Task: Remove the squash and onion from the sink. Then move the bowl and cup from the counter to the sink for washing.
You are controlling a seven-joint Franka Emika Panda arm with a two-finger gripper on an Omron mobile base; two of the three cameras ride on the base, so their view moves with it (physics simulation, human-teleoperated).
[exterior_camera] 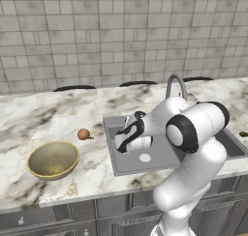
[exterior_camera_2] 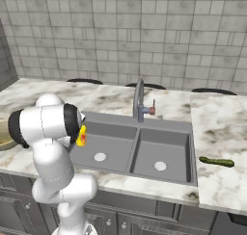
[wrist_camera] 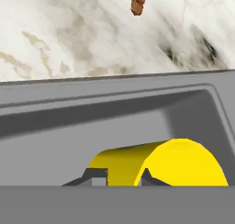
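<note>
On the marble counter at my far left, at nine o'clock from the sink, sits the wide olive-gold speckled bowl (exterior_camera: 53, 159). At one o'clock from the bowl, the small round reddish-brown onion (exterior_camera: 84, 134) rests near the sink's left rim. Next comes the grey double-basin sink (exterior_camera_2: 164, 137) with its curved metal faucet (exterior_camera_2: 139, 99). Over its left basin I see my gripper (wrist_camera: 121, 177), fingers pressed together on the small bright yellow cylindrical cup (wrist_camera: 172, 165), held tilted on its side. At three o'clock from the sink, the slim dark green squash (exterior_camera_2: 217, 162) lies on the counter, just beside the right rim.
</note>
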